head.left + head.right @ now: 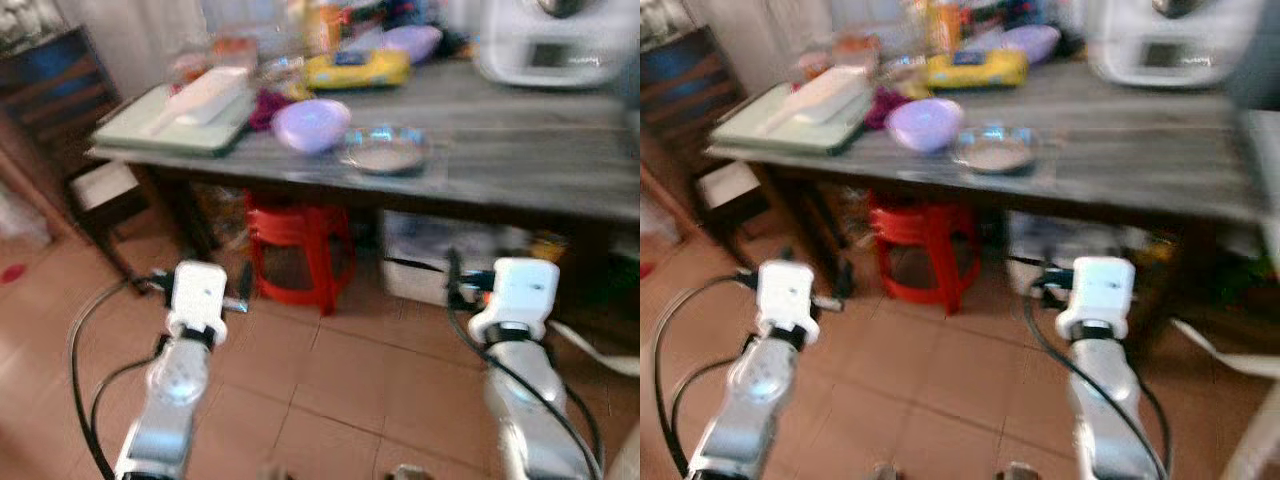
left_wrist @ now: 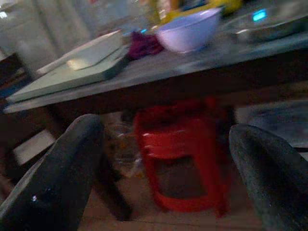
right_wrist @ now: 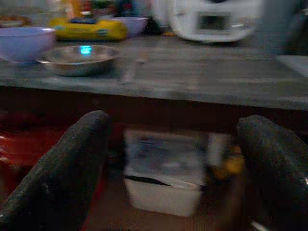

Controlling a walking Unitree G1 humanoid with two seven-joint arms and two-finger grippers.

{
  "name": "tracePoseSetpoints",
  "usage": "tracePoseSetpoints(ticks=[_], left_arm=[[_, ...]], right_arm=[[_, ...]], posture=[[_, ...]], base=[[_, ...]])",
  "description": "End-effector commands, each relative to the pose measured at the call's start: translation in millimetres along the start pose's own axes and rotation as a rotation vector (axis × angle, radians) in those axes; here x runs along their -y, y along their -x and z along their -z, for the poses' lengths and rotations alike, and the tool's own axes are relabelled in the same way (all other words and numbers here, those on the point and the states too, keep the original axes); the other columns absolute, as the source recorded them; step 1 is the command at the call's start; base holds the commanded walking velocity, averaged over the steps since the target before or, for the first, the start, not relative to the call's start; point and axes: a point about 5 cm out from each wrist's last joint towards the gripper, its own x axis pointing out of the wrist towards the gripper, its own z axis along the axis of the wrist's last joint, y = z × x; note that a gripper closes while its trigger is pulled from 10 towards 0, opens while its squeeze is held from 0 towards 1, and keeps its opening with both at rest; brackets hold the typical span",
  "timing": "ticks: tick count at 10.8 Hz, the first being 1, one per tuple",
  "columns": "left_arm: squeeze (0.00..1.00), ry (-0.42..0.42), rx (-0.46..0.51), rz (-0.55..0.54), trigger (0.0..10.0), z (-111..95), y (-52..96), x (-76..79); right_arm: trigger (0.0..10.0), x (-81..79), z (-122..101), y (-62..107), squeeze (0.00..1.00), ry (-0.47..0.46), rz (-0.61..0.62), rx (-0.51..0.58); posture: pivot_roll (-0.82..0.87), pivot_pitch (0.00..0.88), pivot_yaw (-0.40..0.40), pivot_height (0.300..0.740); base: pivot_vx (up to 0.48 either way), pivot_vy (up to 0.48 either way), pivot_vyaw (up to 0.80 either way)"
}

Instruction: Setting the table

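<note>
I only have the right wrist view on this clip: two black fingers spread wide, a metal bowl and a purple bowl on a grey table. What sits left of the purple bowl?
Observer: A pale green tray at the table's left end, with a white oblong thing lying on it.
Operator: Anything under the table on that side?
Observer: A red plastic stool, standing on the tiled floor below the purple bowl.
Operator: And the left gripper?
Observer: The left gripper is open and empty, held low in front of the table, level with the right gripper; it looks at the stool.
</note>
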Motion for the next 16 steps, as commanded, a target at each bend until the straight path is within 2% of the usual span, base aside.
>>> tracePoseSetpoints(ticks=[1, 2, 5, 8, 11, 13, 16], left_arm=[[0.0, -0.022, -0.009, 0.001, 10.0, 2, 2.4, -7.1], [0.0, -0.037, -0.006, 0.006, 10.0, 2, 3.0, -10.8], [0.0, -0.054, -0.028, 0.038, 10.0, 12, 7.5, -11.6], [0.0, -0.013, -0.057, 0.066, 10.0, 26, 14.2, -0.1], [0.0, 0.004, -0.057, 0.065, 10.0, 30, 18.6, 5.6], [0.0, 0.021, -0.001, 0.011, 10.0, 13, 14.2, -1.5], [0.0, 0.028, -0.017, -0.013, 10.0, 14, 16.9, -1.2]], right_arm=[[10.0, -6.4, 2, -0.4, 0.0, -0.023, -0.009, -0.011], [10.0, -8.0, 3, -0.7, 0.0, -0.018, -0.009, -0.01], [10.0, -12.3, 7, -1.1, 0.0, -0.013, -0.009, -0.004], [10.0, -14.4, 10, -6.2, 0.0, 0.017, -0.043, -0.001], [10.0, -17.2, 8, -10.5, 0.0, 0.005, -0.06, 0.003], [10.0, -13.9, 2, -0.5, 0.0, 0.0, -0.056, 0.029], [10.0, -7.2, 11, 13.4, 0.0, 0.001, -0.053, -0.014]], posture=[[-0.15, 0.068, 0.112, 0.74], [-0.15, 0.062, 0.128, 0.74], [-0.14, 0.055, 0.144, 0.74], [-0.14, 0.038, 0.103, 0.74], [-0.14, 0.037, 0.074, 0.74], [-0.14, 0.057, 0.078, 0.74], [-0.15, 0.076, 0.075, 0.74]], base=[[-0.39, 0.0, -0.61], [-0.405, 0.0, -0.8], [0.0, 0.0, 0.0], [0.0, 0.0, 0.0], [0.0, 0.0, 0.0], [0.0, 0.0, 0.0], [-0.172, 0.0, 0.0]])
